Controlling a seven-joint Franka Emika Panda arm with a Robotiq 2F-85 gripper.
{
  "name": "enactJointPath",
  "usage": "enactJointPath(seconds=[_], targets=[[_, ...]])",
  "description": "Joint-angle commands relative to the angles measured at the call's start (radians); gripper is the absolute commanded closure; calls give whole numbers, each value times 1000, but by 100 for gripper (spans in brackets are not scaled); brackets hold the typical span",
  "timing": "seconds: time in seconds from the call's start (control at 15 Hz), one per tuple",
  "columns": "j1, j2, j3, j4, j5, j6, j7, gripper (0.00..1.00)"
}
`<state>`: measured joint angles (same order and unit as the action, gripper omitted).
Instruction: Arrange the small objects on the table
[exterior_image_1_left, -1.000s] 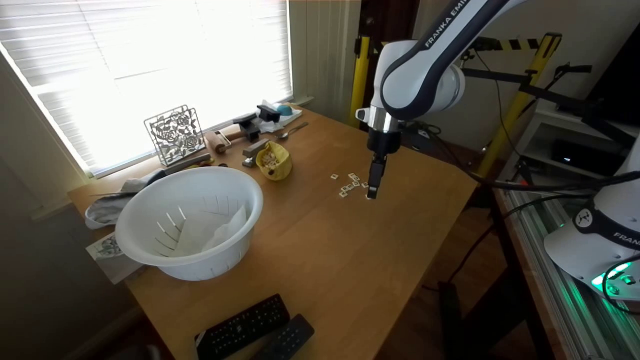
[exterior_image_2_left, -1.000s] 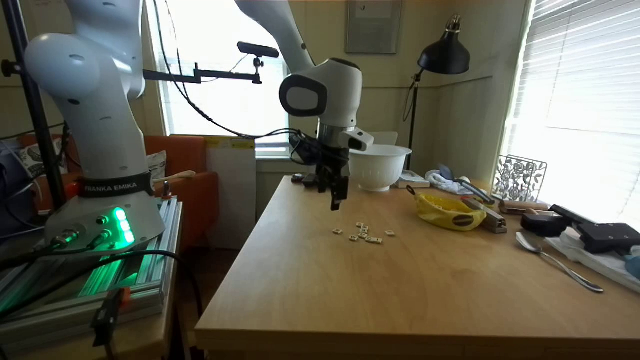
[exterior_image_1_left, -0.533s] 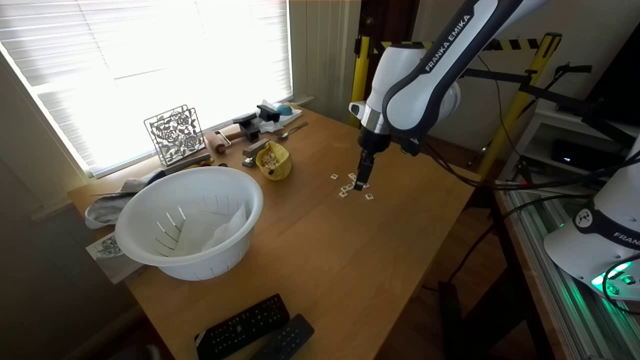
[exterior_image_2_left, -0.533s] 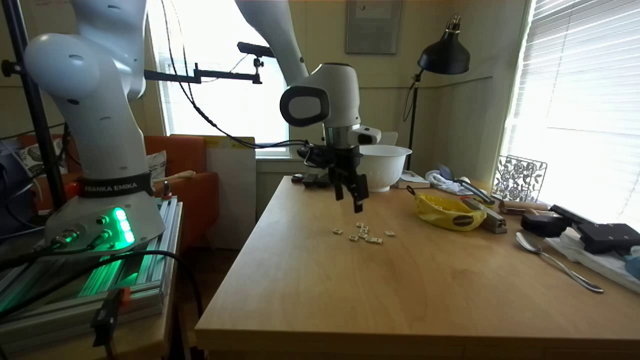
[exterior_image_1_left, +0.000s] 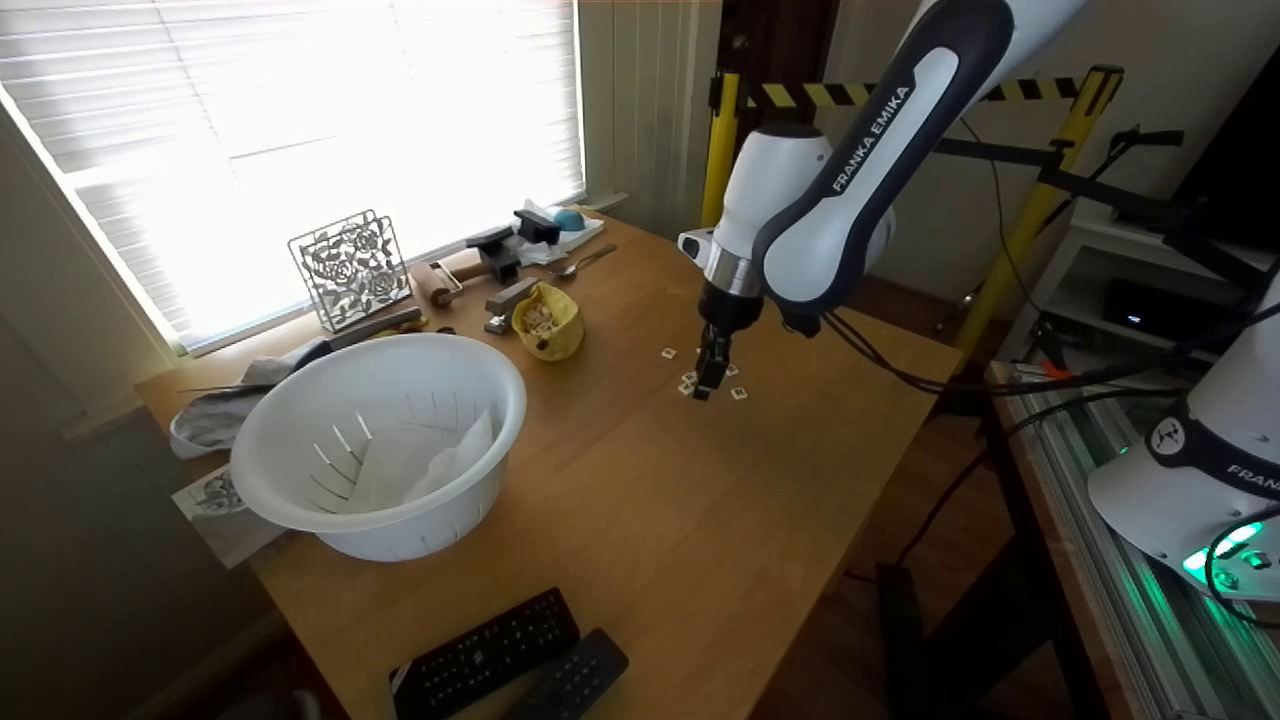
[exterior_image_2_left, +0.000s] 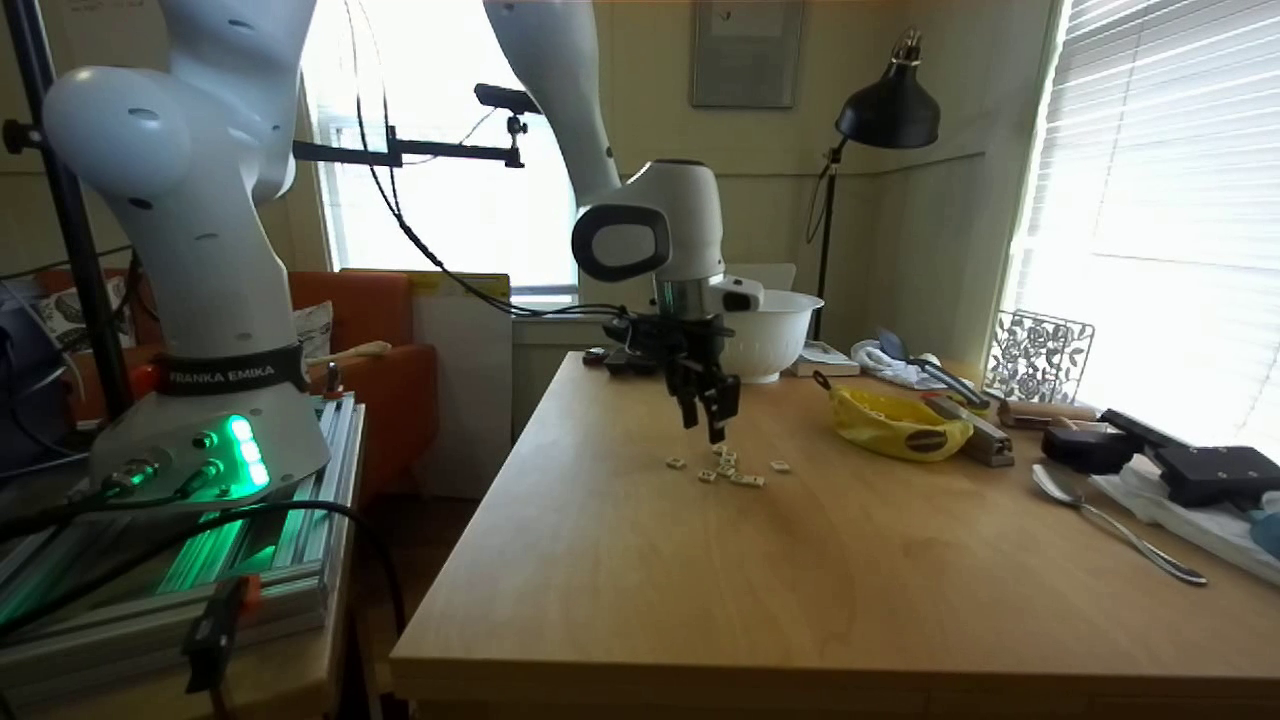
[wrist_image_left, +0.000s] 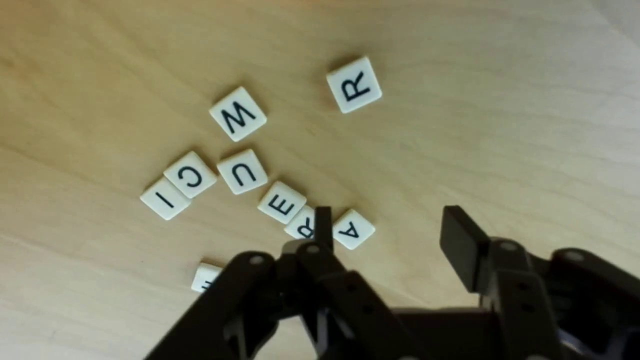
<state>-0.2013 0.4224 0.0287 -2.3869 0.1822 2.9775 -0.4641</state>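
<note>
The gripper (wrist_image_left: 387, 232) hangs over the letter tiles (wrist_image_left: 242, 171), fingers spread, nothing held. The A tile (wrist_image_left: 353, 229) shows in the gap, and a half-hidden R tile (wrist_image_left: 300, 223) pokes out past one finger; can't tell if those two touch. I count nine tiles scattered on the tabletop (exterior_image_2_left: 800, 580), nearer the edge by the robot base (exterior_image_2_left: 210, 400) than the one by the blinds (exterior_image_2_left: 1150, 200). No neat row yet, so I'd guess it's lining up a pick. Next it needs to centre on one tile, drop straight, pinch lightly. Farther off in an exterior view: yellow pouch (exterior_image_2_left: 868, 430), then a white bowl (exterior_image_2_left: 772, 345) by the far edge.
</note>
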Motion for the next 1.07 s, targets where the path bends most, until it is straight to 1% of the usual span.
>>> enactJointPath(seconds=[0.0,0.27,0.33,0.53,0.73,0.87,1.0], targets=[[-40,52,28,43,-81,40,28,70],[-48,79,22,69,-155,43,19,97],[-49,84,21,74,-172,38,18,100],[-47,101,17,86,-211,22,23,100],[-31,111,4,95,-217,9,57,100],[-7,115,-17,101,-195,-8,123,100],[-4,113,-13,105,-176,-37,181,100]])
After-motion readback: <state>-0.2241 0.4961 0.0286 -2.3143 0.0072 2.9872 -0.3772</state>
